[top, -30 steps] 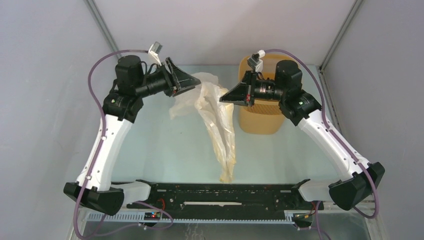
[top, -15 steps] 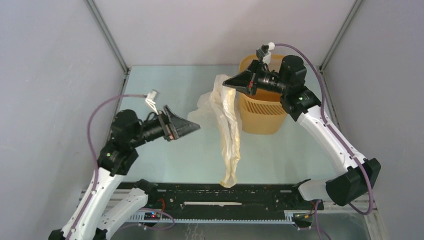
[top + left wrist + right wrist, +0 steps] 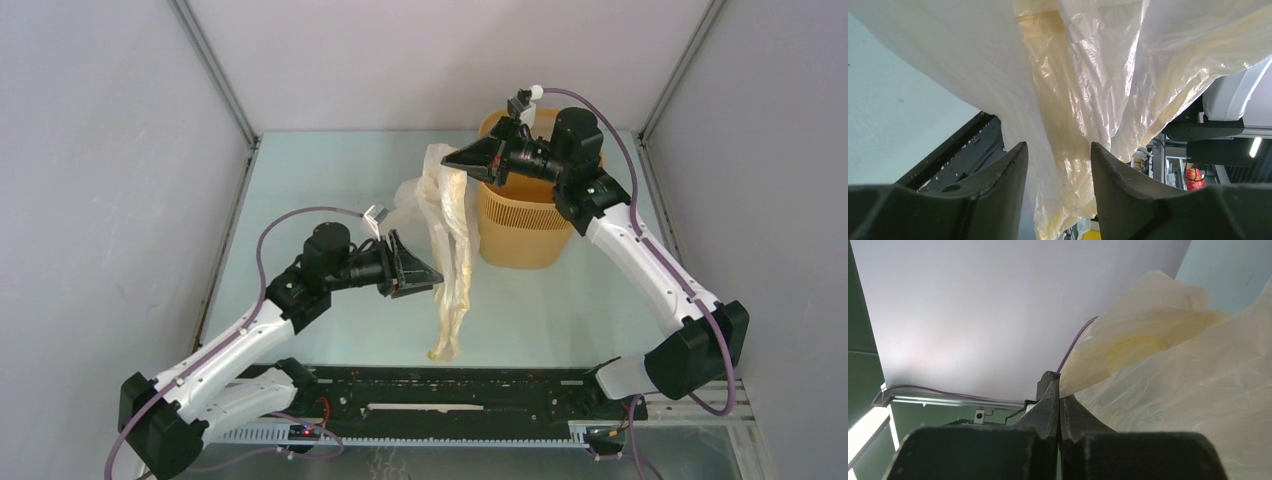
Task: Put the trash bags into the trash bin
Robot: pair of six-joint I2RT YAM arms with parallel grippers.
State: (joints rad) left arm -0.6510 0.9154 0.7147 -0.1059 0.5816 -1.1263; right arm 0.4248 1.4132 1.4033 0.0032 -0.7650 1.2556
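Observation:
The orange-tan mesh trash bin [image 3: 522,225] stands at the back right of the table. My right gripper [image 3: 450,160] is shut on the top of the pale yellow translucent trash bags [image 3: 452,250] and holds them up left of the bin's rim, so they hang down to the table; the pinch shows in the right wrist view [image 3: 1059,390], with the bags [image 3: 1173,365] beside it. My left gripper [image 3: 436,277] is open at the hanging bags' middle. In the left wrist view the bags [image 3: 1073,90] hang just beyond its fingertips [image 3: 1058,150].
The black rail [image 3: 440,385] with the arm bases runs along the near edge. Grey walls close in the left, right and back. The table surface [image 3: 300,180] is pale green.
My left arm swung down from the back left and in toward the middle of the hanging bags. My right gripper moved the bags' top a little toward the back, up beside the bin's rim.

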